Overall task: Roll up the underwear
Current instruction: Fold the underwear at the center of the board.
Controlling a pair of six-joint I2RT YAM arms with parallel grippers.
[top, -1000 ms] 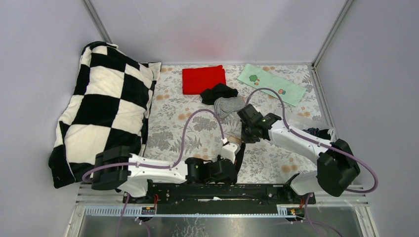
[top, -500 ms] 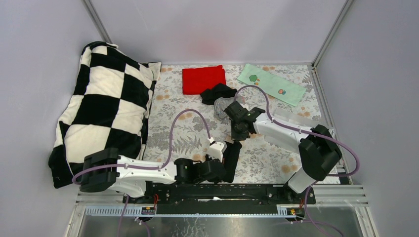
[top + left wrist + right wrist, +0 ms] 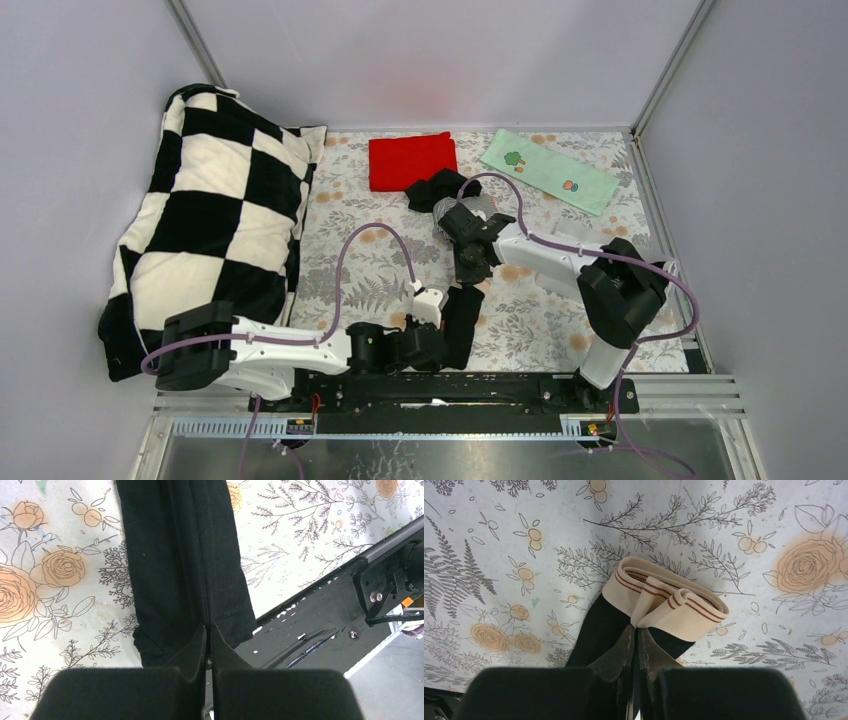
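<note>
One black underwear lies folded into a long narrow strip on the floral sheet. My left gripper is shut on its near end, close to the black base rail. At the far end, my right gripper is shut on the beige, brown-striped waistband, which is bunched into folds. From above, the strip runs between the left gripper and the right gripper. Another black underwear and a grey pinstriped one lie behind, partly hidden by the right arm.
A red cloth and a pale green printed cloth lie at the back of the sheet. A large black-and-white checked pillow fills the left side. The black base rail runs along the near edge.
Both grippers have shifted left with the black strip held between them. The right arm has swung leftward over the grey underwear, and the left arm has drawn back to the left.
</note>
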